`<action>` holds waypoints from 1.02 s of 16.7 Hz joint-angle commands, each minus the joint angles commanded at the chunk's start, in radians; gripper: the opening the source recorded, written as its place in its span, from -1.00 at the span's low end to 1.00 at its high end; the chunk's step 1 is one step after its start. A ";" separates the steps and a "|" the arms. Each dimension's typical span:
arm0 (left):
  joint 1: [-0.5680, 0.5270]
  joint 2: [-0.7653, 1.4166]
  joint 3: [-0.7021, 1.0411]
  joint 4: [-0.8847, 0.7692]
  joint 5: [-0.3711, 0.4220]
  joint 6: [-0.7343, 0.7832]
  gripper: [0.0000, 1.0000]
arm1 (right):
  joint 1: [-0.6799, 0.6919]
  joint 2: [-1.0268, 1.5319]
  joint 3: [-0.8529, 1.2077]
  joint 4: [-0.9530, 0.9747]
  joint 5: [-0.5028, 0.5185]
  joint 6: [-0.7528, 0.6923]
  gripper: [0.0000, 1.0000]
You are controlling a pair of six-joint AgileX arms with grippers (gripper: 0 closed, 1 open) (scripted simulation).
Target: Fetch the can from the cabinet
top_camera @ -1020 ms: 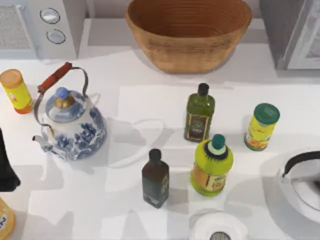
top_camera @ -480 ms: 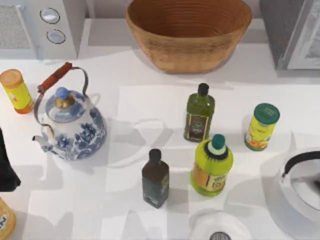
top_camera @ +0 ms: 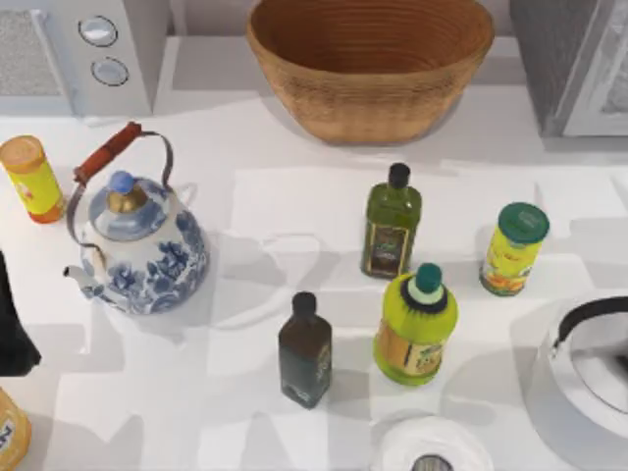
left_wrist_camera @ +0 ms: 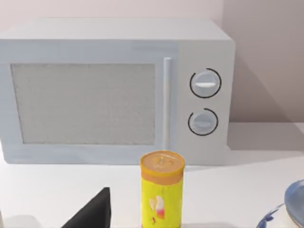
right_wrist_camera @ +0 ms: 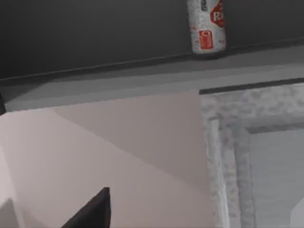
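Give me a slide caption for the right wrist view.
Right wrist camera looks at the can standing on a ledge of the cabinet, above its white framed door.

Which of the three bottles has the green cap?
The squat yellow-green bottle, nearest the top view's right of the three. The tall olive-green bottle and the dark bottle both wear black caps.

On the surface (top_camera: 245, 412) the teapot (top_camera: 142, 250) stands at nine o'clock, the basket (top_camera: 370, 64) at twelve, the cabinet (top_camera: 574, 64) at two, the microwave (top_camera: 83, 54) at ten.
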 joint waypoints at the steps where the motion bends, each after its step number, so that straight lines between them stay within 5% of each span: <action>1: 0.000 0.000 0.000 0.000 0.000 0.000 1.00 | 0.007 0.061 0.092 -0.017 0.010 -0.003 1.00; 8: 0.000 0.000 0.000 0.000 0.000 0.000 1.00 | 0.024 0.495 0.567 -0.102 0.101 -0.086 1.00; 17: 0.000 0.000 0.000 0.000 0.000 0.000 1.00 | 0.018 0.677 0.687 -0.122 0.146 -0.148 1.00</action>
